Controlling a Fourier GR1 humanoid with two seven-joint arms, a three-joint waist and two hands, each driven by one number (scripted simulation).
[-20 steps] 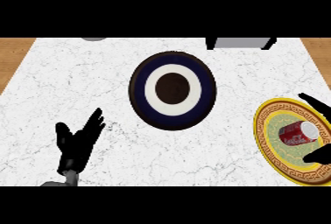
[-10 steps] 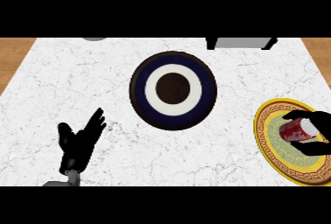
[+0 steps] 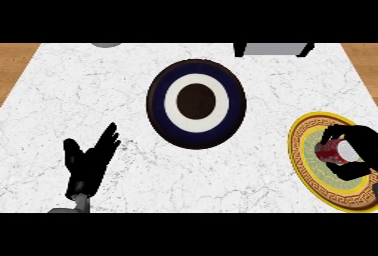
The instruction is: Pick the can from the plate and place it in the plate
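White marble desk (image 3: 88, 90) fills pretty much the whole head view, with strips of brown wood showing past its top corners. Roughly in the middle sits a round dark navy plate with a white ring and a dark brown centre (image 3: 196, 104), nothing on it. Over at the right edge there's a round plate with a patterned gold rim and a greenish middle (image 3: 301, 170), and the small red can with a pale end (image 3: 336, 151) is over that one. The black right hand (image 3: 362, 147) has its fingers and thumb curled round the can; can't tell if it's lifted off or touching. The black left hand (image 3: 90, 160) rests lower left, fingers spread and pointing up, well apart from both plates. A grey boxy thing (image 3: 273, 48) pokes in at the top edge
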